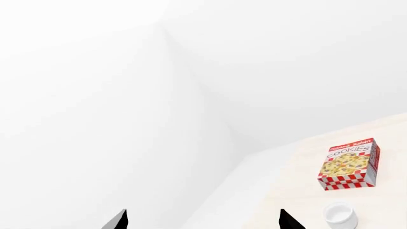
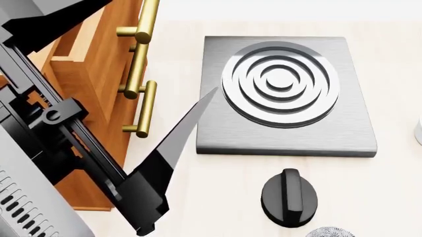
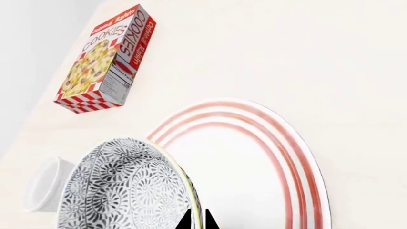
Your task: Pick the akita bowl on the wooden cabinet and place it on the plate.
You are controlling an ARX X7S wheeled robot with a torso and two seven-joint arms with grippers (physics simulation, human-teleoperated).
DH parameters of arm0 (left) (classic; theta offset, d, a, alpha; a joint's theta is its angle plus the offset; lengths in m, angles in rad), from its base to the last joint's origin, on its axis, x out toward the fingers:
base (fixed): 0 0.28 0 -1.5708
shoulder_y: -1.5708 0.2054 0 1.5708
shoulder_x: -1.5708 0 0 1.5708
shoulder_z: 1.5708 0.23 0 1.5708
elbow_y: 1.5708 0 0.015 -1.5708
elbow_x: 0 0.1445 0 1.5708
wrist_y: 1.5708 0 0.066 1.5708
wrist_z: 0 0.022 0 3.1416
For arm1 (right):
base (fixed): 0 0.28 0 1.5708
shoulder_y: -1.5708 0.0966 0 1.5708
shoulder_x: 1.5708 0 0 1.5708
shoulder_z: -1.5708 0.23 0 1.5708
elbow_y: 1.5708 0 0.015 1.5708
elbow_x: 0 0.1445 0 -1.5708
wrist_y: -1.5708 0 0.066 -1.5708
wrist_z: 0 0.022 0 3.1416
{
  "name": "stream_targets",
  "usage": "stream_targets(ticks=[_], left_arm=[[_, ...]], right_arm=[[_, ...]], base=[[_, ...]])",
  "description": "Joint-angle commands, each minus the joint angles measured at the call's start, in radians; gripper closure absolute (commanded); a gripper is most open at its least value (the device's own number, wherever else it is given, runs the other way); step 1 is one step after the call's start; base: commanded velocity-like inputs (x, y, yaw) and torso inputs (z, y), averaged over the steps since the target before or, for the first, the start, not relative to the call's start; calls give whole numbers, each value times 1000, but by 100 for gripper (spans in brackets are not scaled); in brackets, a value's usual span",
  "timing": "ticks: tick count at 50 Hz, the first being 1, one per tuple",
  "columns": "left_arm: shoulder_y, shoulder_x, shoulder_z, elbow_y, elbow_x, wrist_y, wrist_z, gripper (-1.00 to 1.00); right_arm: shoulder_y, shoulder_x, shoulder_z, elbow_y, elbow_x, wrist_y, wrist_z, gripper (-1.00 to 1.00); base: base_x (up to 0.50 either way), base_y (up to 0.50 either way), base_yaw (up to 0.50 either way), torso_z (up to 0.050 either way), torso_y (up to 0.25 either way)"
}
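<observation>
Right claw (image 3: 197, 220) is clamping the bowl (image 3: 124, 188) by its rim, hanging it tilted at the plate's (image 3: 279, 157) 9 o'clock edge, so it should be shifting toward center and leveling before releasing; left claw (image 1: 202, 220) is idling, fingers apart.

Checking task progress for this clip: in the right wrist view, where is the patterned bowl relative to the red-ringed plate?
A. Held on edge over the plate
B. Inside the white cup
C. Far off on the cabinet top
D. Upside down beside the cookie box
A: the akita bowl stands tilted on edge, its rim between the right gripper fingers, overlapping the plate.
</observation>
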Motion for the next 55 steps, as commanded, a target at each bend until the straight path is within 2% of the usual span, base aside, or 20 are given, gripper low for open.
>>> stream_targets(ticks=[1,55], left_arm=[[3,-2,3,-3,0,6,-1,-100],[19,-15,18,-14,7,35,-4,-100]], right_arm=[[14,-6,0,26,-14,19,-17,100],[91,-48,-41,165,-14,74,-35,100]], base=[[0,0,0,0,0],[0,0,0,0,0]])
